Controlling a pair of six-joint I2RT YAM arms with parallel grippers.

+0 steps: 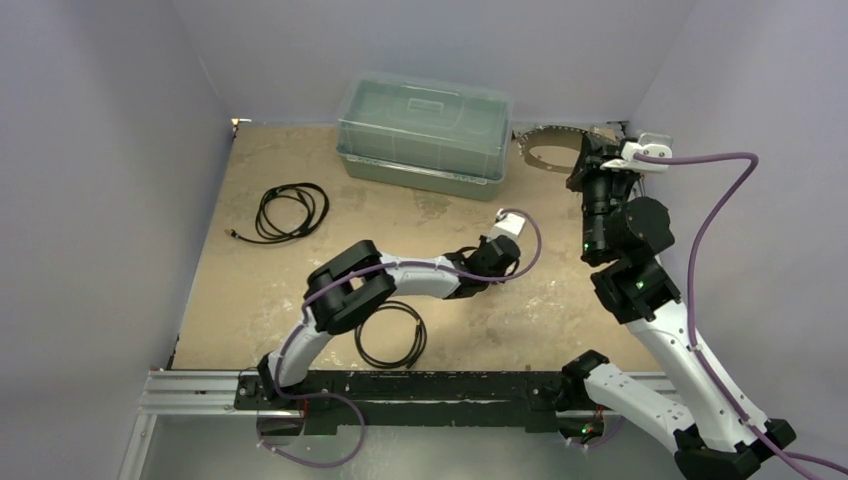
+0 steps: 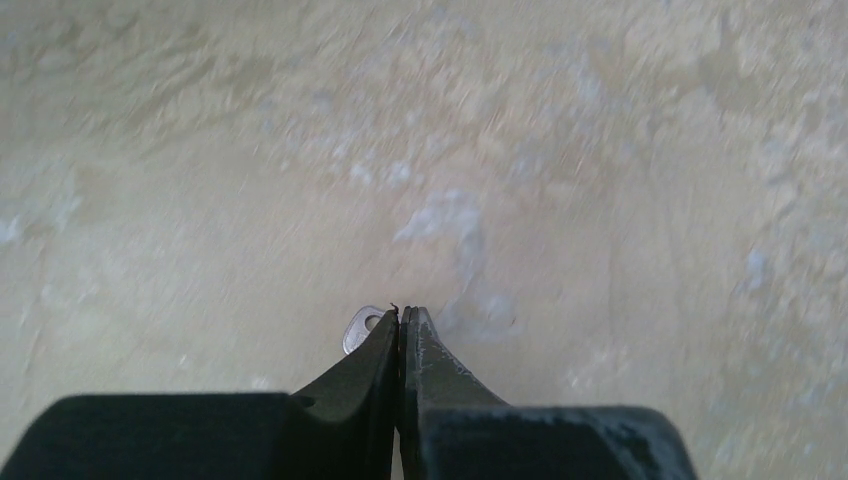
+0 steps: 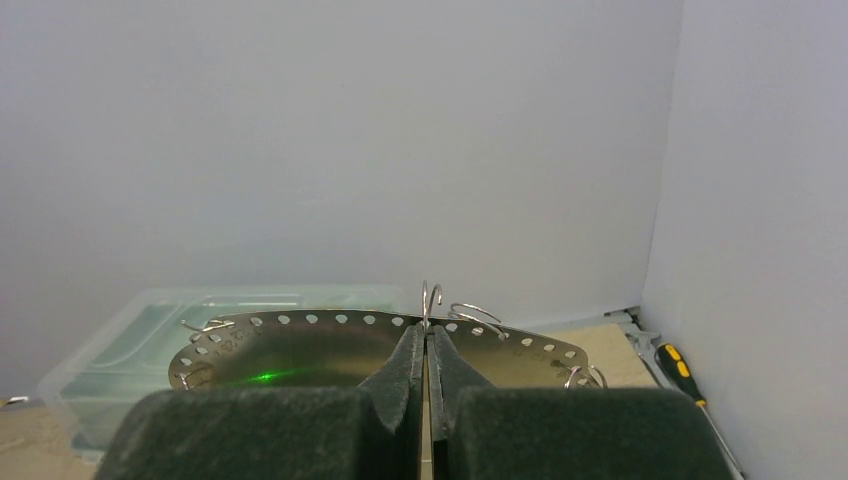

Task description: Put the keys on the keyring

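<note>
Left jaws pinch tiny silvery holed key (image 2: 362, 328), light, slippery, peeking at eleven o'clock; right jaws clamp stiff perforated silvery keyring (image 3: 300, 345) by its rim.

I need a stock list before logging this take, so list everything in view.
storage box: one, clear greenish, far centre.
cable: one, black, coiled, far left.
another cable: one, black, near edge by the left arm.
keyring: one, silvery, perforated rim, held up far right.
key: one, silvery, pinched at the left jaws' tip.
screwdriver: one, yellow and black, by the right wall.
table: one, tan.
left arm, right arm: two, black and white; both jaws shut.
</note>
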